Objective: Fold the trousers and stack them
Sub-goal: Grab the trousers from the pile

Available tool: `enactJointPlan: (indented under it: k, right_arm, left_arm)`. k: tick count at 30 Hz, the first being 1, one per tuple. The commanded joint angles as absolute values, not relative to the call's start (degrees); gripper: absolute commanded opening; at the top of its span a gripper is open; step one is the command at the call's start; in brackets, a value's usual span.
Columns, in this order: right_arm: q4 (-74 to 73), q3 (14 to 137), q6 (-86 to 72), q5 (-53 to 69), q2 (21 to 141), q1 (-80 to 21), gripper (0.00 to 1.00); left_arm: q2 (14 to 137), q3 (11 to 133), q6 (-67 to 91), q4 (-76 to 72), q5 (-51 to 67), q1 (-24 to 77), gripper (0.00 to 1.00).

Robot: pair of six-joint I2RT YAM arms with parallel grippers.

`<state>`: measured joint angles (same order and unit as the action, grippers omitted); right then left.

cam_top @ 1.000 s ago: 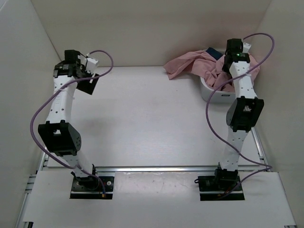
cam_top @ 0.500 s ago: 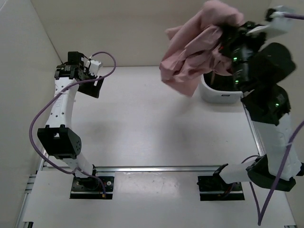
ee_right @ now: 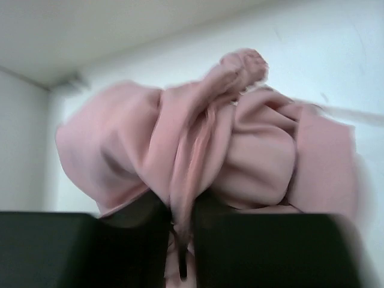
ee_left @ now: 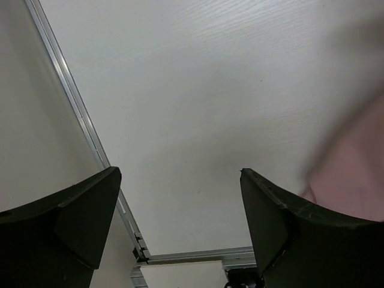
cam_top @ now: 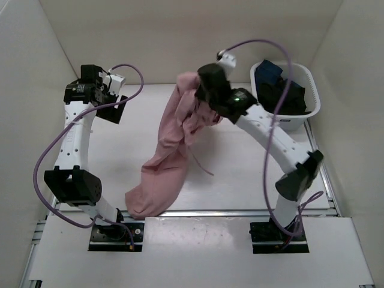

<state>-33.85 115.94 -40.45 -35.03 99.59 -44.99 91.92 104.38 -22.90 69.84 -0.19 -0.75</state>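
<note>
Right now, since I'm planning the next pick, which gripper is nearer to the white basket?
Right. The right gripper, shut on the trousers, hangs left of the basket; the left gripper is open at the far-left corner.

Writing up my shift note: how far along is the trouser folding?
Done: the trousers are out of the basket, which holds dark garments. In hand: the right gripper is shut on them, one end bunched high, the rest trailing onto the table. The left gripper is open and empty. Left: spreading flat, folding, stacking.
</note>
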Motion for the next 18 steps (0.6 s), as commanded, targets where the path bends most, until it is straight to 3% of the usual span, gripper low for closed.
enactJointPlan:
  k: [1,2,4,6,8,13,15,18]
  right_arm:
    - [-40.06,114.35,-49.23,-33.41,102.29,-45.35,0.27]
    - [-41.99,115.13,-47.91,-33.40,106.74,-44.48,0.65]
    - [-50.22,123.63,-44.67,-27.91,114.38,-41.77,0.93]
    - [-54.12,130.92,-38.54,-24.73,117.50,-40.52,0.99]
    - [-55.54,129.56,-36.31,-24.78,116.38,-39.99,0.99]
    - [-41.68,98.00,-36.91,-24.35,100.41,-33.86,0.99]
    - [-38.95,91.44,-37.44,-21.03,98.79,-30.00,0.99]
    - [-37.89,88.51,-36.04,-15.14,99.40,-25.95,0.99]
  left_arm:
    - [89.03,100.48,-25.83,70.22,-2.29,-0.88,0.92]
    - [89.03,99.59,-26.36,70.22,-2.29,-0.88,0.92]
    - [89.03,96.52,-27.42,71.44,-0.62,1.22,0.87]
    - [89.03,93.97,-29.43,73.03,1.83,3.15,0.84]
    - [86.33,87.15,-29.44,73.04,6.75,7.54,0.83]
    - [83.76,67.09,-28.75,67.00,9.50,18.53,0.86]
    - [85.50,59.29,-27.95,63.39,5.55,21.88,0.86]
    - [88.40,57.30,-26.46,60.74,5.53,22.93,0.88]
